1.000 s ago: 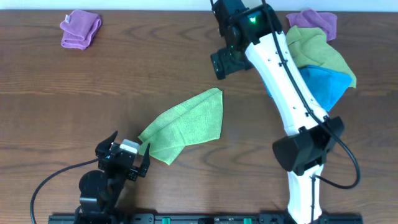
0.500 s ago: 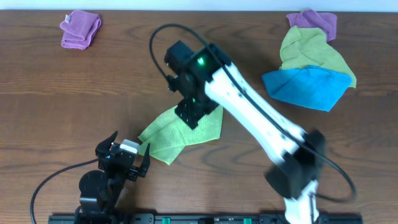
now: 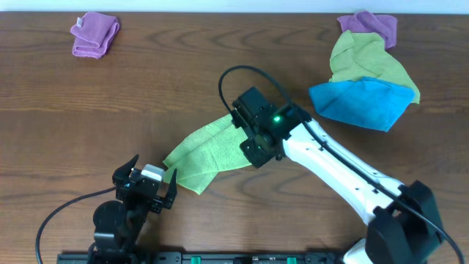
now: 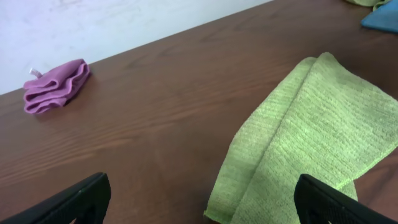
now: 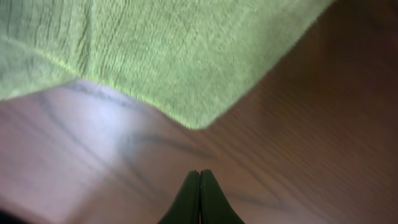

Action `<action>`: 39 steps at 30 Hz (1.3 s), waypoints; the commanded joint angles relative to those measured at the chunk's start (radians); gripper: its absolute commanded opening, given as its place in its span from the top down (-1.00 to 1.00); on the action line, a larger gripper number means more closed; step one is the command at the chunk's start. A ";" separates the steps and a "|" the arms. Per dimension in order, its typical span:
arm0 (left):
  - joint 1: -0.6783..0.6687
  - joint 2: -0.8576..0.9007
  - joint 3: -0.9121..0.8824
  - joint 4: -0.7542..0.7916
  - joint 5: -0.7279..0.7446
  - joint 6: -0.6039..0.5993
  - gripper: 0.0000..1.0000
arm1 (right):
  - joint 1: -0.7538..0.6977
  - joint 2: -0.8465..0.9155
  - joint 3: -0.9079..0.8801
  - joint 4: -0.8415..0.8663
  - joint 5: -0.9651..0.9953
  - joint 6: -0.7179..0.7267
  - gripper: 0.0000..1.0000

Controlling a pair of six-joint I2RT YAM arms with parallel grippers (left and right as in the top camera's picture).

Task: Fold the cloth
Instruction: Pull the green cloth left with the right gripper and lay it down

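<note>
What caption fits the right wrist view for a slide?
Shut right end effector pointing at a corner of the green cloth lying on the table.

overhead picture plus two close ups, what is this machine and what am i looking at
Two robot arms work at a brown wooden table. The overhead picture looks down from above; the other two come from cameras on the wrists. The left gripper is open beside the light green textured cloth. The right gripper is shut and empty near that cloth's corner. A folded purple cloth lies far left; a pile of purple, green and blue cloths far right.
</note>
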 commanded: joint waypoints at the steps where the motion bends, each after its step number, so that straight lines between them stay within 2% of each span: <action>1: -0.003 -0.006 -0.020 -0.007 -0.003 0.006 -0.91 | -0.007 -0.007 -0.035 0.066 -0.027 0.017 0.97; 7: -0.003 -0.006 -0.020 -0.007 -0.003 0.006 -0.91 | -0.007 0.003 -0.113 0.227 -0.027 0.018 0.97; 17: -0.003 -0.006 -0.020 -0.007 -0.003 0.006 -0.91 | -0.007 0.188 -0.126 0.285 -0.058 0.036 0.97; 23: -0.003 -0.006 -0.020 -0.007 -0.003 0.006 -0.91 | -0.011 0.238 -0.127 0.296 -0.042 0.036 0.97; 30: -0.003 -0.006 -0.020 -0.007 -0.003 0.006 -0.91 | -0.061 0.283 -0.130 0.181 -0.028 0.036 0.97; 39: -0.003 -0.006 -0.020 -0.007 -0.003 0.006 -0.91 | -0.198 0.283 -0.138 -0.019 0.003 0.036 0.97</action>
